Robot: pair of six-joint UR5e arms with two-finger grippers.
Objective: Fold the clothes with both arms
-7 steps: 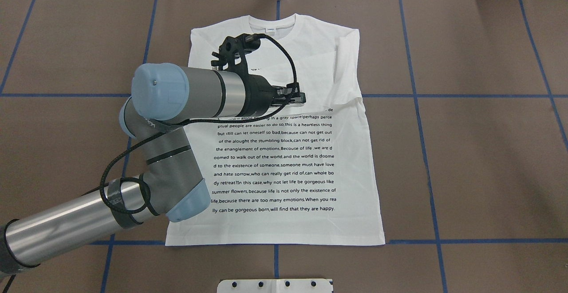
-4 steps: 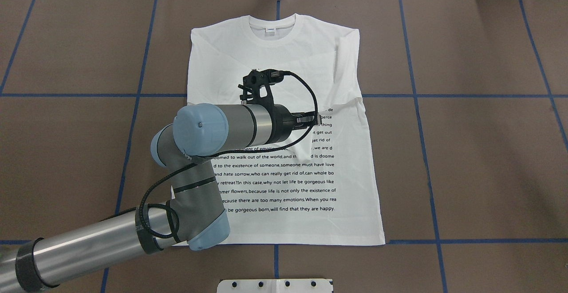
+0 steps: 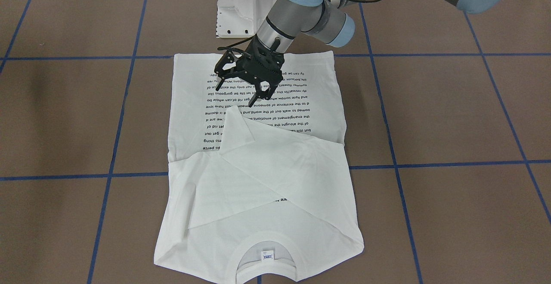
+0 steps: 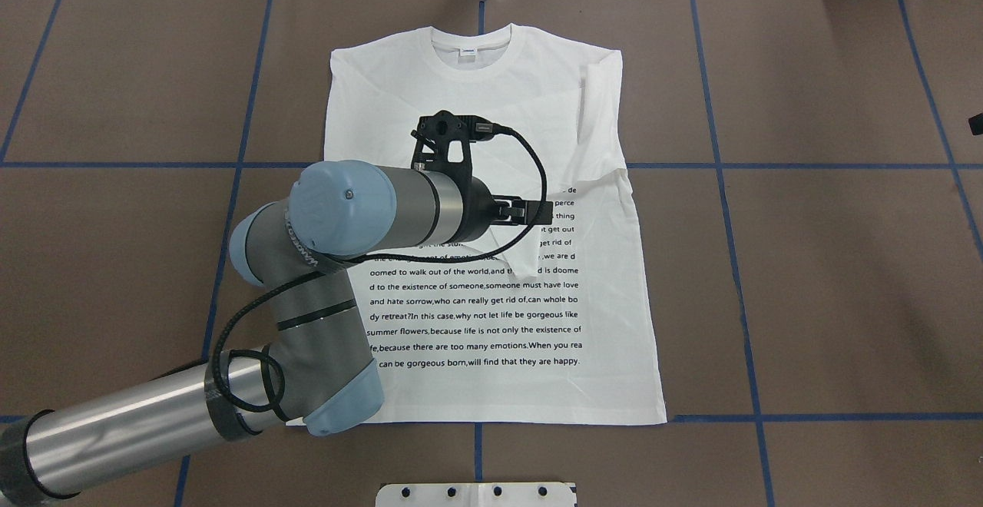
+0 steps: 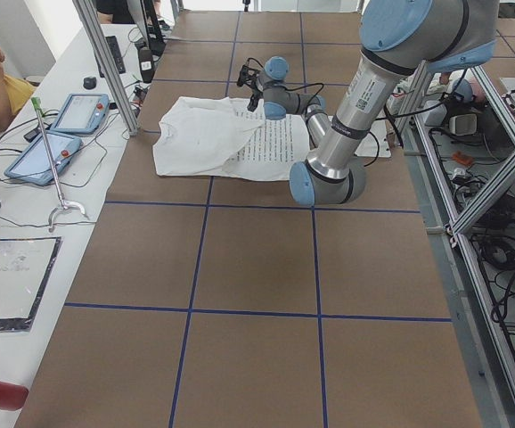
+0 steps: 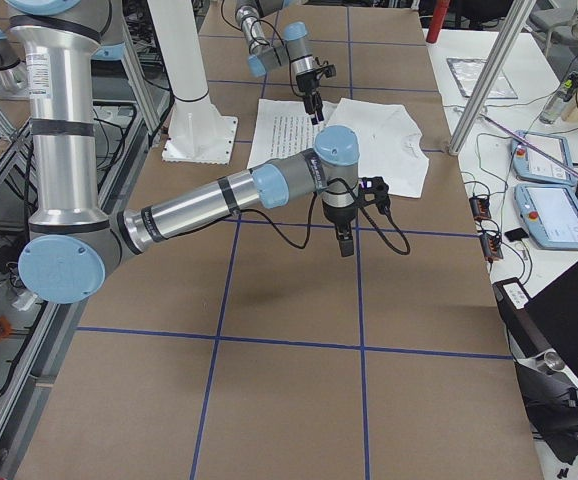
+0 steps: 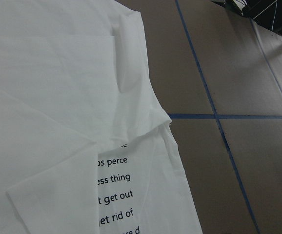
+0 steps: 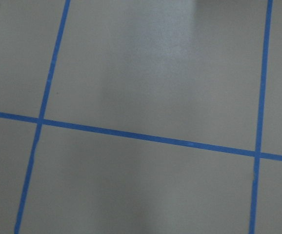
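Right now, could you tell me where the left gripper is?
In the front-facing view, the left gripper hangs over the printed text on the white T-shirt, near the white pedestal.

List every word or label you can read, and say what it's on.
T-shirt: "d to the existence of someone,someone must have love"
T-shirt: "summer flowers,because life is not only the existence of"
T-shirt: "can be gorgeous born,will find that they are happy."
Other T-shirt lines: partly hidden.
Neck label: too small to read.
Left arm lettering: too blurred to read.
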